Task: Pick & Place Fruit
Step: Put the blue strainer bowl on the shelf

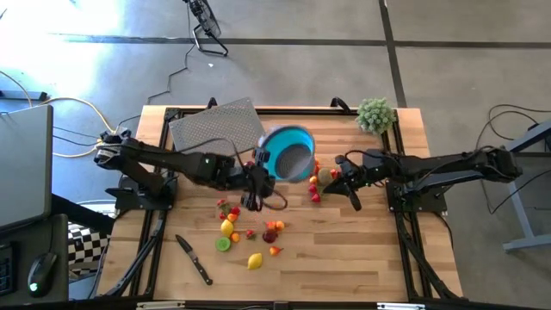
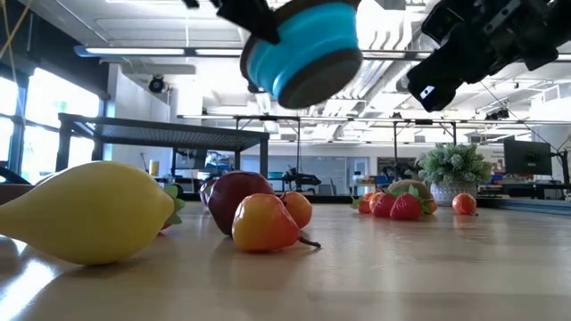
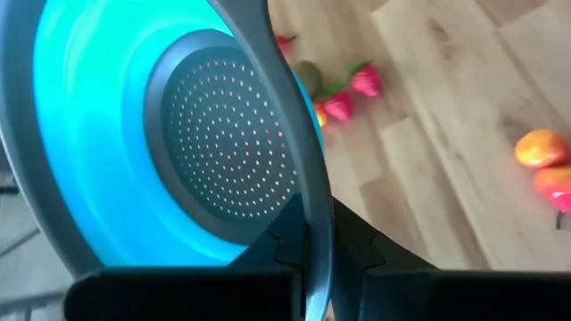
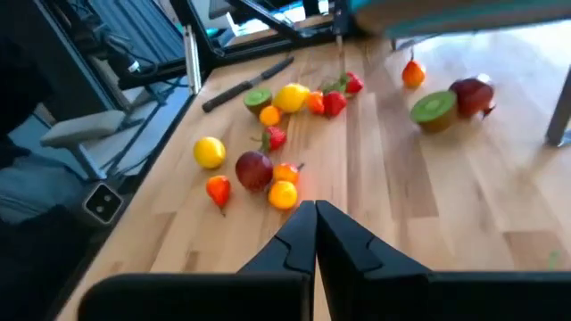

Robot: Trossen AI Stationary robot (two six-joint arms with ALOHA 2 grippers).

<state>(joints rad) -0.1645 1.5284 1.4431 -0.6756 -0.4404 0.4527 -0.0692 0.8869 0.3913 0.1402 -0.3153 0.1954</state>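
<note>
— Starting from the left gripper [image 3: 308,241]: pinched narrow on the rim of the teal bowl [image 1: 288,153], lifted clear of the table [image 1: 362,258] and tipped on its side, mouth toward the wrist camera. No fruit visible inside.

— And the right gripper [image 4: 314,209]?

— Closed tight, nothing between the fingers, hanging just off the bowl's 3 o'clock side in the high view.

— Where to find the fruit [image 1: 250,234]?

— Mostly scattered on the wood at about 6 o'clock from the left gripper, nearly beneath it; at roughly 8 o'clock from the right gripper, some way off. Long axis of that scatter running loosely from 11 to 5. Also a smaller bunch [image 1: 317,182] at about 9 o'clock from the right gripper, just beside it, between gripper and bowl.

— So which arm for the pick?

— Probably the right: free, and nearest the small bunch. Left busy with the bowl.

— Anything in the way?

— Bowl itself, crowding that bunch from 9 o'clock. Black-handled knife [image 1: 195,259] out at 7 o'clock of the scatter, apart from it. Plant ball [image 1: 375,114] far off at 1 o'clock, grey rack [image 1: 215,125] at 11; neither near the path.
</note>
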